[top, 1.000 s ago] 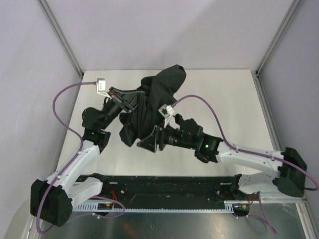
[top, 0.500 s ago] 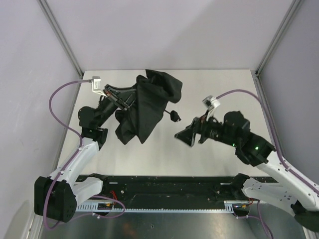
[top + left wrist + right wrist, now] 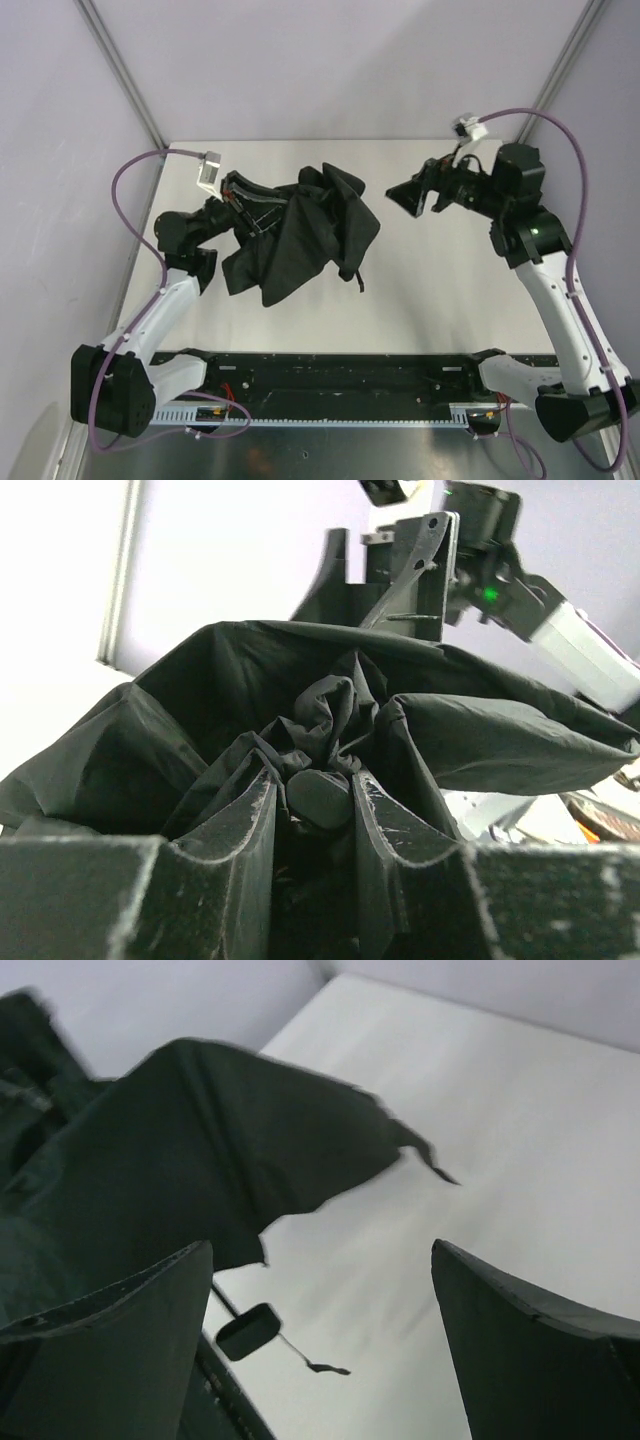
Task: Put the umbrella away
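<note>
The black umbrella [image 3: 305, 232] hangs crumpled above the middle-left of the white table [image 3: 440, 290], with its canopy loose and a thin strap [image 3: 358, 275] dangling at its right. My left gripper [image 3: 250, 203] is shut on it. In the left wrist view the left gripper [image 3: 318, 802] clamps a rounded black end [image 3: 320, 795] with fabric bunched around it. My right gripper [image 3: 405, 196] is open and empty, raised at the back right, apart from the umbrella. In the right wrist view the right gripper [image 3: 320, 1250] has its jaws wide, with the canopy [image 3: 190, 1150] and a small strap tab [image 3: 247, 1330] beyond them.
Grey walls and metal corner posts [image 3: 120, 75] close in the table on three sides. A black rail [image 3: 340, 375] runs along the near edge between the arm bases. Purple cables [image 3: 125, 190] loop from both wrists.
My right gripper has left the umbrella's lower edge and swung up to the back right, now open and empty. The canopy has dropped and spread rightward from the left gripper.
</note>
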You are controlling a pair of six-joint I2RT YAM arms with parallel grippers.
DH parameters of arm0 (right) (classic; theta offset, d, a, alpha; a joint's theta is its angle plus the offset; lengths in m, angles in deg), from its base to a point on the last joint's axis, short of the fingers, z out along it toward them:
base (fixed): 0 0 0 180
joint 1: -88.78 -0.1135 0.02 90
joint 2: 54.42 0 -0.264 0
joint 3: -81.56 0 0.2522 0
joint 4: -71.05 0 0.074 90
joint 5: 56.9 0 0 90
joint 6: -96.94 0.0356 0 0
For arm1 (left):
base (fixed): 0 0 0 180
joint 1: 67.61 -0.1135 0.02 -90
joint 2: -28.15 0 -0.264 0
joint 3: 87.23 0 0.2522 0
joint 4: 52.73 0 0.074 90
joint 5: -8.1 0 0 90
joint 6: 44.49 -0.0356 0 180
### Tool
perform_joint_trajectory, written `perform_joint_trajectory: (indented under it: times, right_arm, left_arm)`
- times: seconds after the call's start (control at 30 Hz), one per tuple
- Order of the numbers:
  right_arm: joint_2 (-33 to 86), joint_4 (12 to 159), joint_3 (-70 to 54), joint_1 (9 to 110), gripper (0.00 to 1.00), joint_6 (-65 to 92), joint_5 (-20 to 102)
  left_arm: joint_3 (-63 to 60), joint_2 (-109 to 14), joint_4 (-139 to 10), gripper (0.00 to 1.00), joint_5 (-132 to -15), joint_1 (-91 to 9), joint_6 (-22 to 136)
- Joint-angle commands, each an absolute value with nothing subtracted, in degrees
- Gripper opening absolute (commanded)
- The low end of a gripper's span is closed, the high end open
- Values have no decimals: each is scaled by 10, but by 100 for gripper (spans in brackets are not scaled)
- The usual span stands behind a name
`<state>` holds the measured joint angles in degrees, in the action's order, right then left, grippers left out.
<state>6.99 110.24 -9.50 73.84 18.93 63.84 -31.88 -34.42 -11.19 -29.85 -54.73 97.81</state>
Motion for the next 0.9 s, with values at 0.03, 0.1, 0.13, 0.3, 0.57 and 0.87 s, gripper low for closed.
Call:
perform_joint_trajectory:
  times: [0.03,0.1,0.13,0.3,0.57,0.87]
  right_arm:
    - [99,996,-120,660,95,162,820]
    - [116,986,-122,627,96,170,817]
    - [122,988,-123,612,97,166,810]
    - [149,1004,-122,532,99,157,772]
    - [184,1006,-117,440,99,144,629]
    - [211,979,-108,399,99,151,569]
  left_arm:
    - [-274,-350,-43,0,-234,-524,997]
    - [-270,-353,-41,0,-229,-515,999]
    - [-268,-354,-40,0,-228,-511,999]
    - [-262,-358,-32,0,-232,-497,1006]
    - [-238,-362,-22,0,-232,-466,1025]
    - [-225,-347,-17,0,-271,-425,1032]
